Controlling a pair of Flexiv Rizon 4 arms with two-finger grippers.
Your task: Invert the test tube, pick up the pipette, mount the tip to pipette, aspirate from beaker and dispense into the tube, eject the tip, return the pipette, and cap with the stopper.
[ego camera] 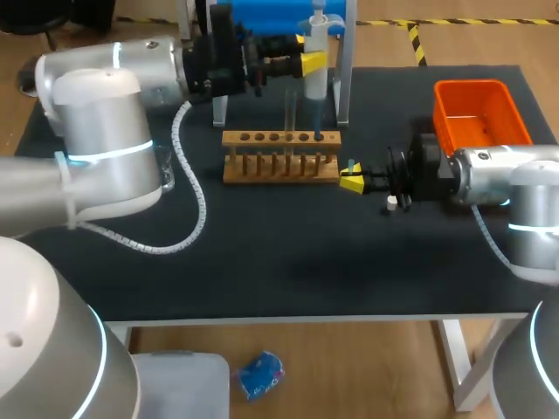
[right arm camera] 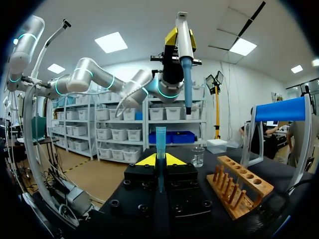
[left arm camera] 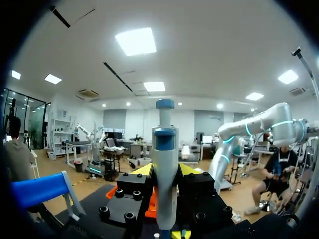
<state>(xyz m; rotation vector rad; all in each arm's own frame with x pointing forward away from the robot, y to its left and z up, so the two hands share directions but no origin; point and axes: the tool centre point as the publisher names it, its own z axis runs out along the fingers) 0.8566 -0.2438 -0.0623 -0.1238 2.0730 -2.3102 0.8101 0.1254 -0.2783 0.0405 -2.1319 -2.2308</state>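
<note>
The left gripper (ego camera: 313,63) is clamped on the pipette (ego camera: 316,39), which it holds upright above the wooden rack (ego camera: 279,166). The right gripper (ego camera: 352,181), just beside the rack's end, is clamped on a blue tip (right arm camera: 160,137). The beaker (right arm camera: 198,157) stands ahead of it; its contents are not discernible.

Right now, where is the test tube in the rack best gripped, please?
Probably its bare upper part: the test tube stands upright in the wooden rack, lower part in a hole. Come level from the table's near side; the stand is behind.
</note>
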